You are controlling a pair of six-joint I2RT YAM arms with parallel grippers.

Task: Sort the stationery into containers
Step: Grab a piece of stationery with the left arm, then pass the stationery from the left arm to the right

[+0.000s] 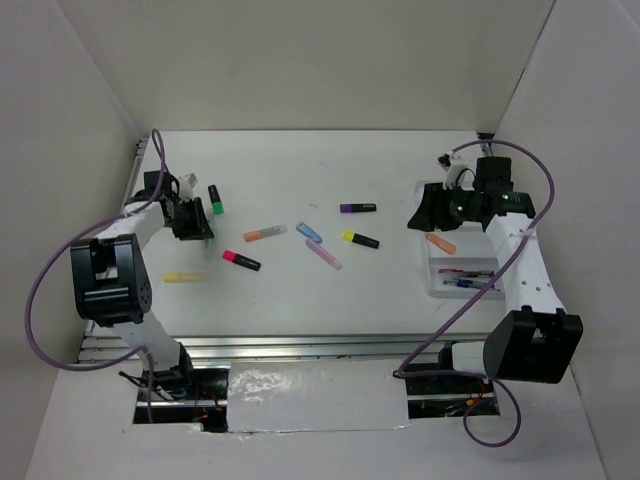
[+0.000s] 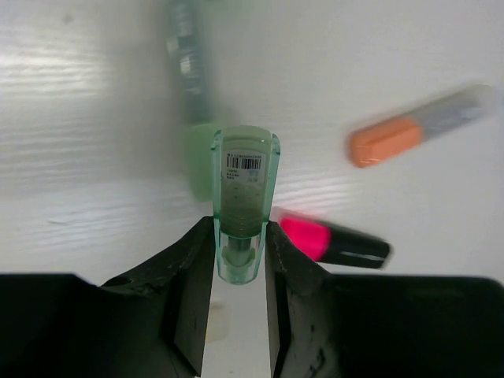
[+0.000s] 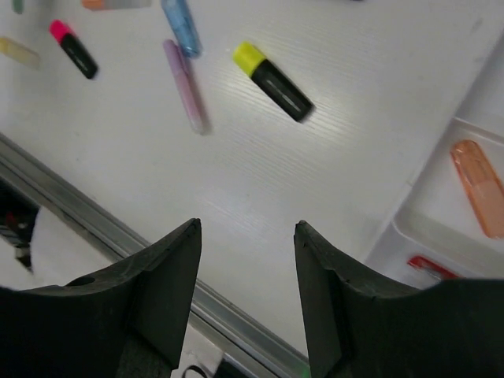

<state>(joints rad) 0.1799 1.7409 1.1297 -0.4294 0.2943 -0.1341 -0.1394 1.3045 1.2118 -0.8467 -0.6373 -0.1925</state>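
My left gripper (image 1: pixel 197 228) (image 2: pixel 240 228) is shut on a translucent pale green marker (image 2: pixel 246 189) and holds it above the table at the far left. My right gripper (image 1: pixel 424 214) (image 3: pixel 246 228) is open and empty, above the table just left of the white tray (image 1: pixel 438 285) (image 3: pixel 441 161). The tray holds an orange marker (image 1: pixel 440 243) (image 3: pixel 478 187) and thin red and blue pens (image 1: pixel 466 279). Loose on the table lie a green-capped highlighter (image 1: pixel 215 199), an orange marker (image 1: pixel 265 233) (image 2: pixel 417 130) and a pink-capped highlighter (image 1: pixel 241 260) (image 2: pixel 331 242).
Also on the table: a blue marker (image 1: pixel 309 232) (image 3: pixel 181 24), a lilac marker (image 1: pixel 323 254) (image 3: pixel 183 85), a yellow-capped highlighter (image 1: pixel 360 239) (image 3: pixel 273 80), a purple-capped highlighter (image 1: pixel 357 208), a yellow marker (image 1: pixel 184 277). White walls stand on three sides. A metal rail (image 1: pixel 300 345) edges the front.
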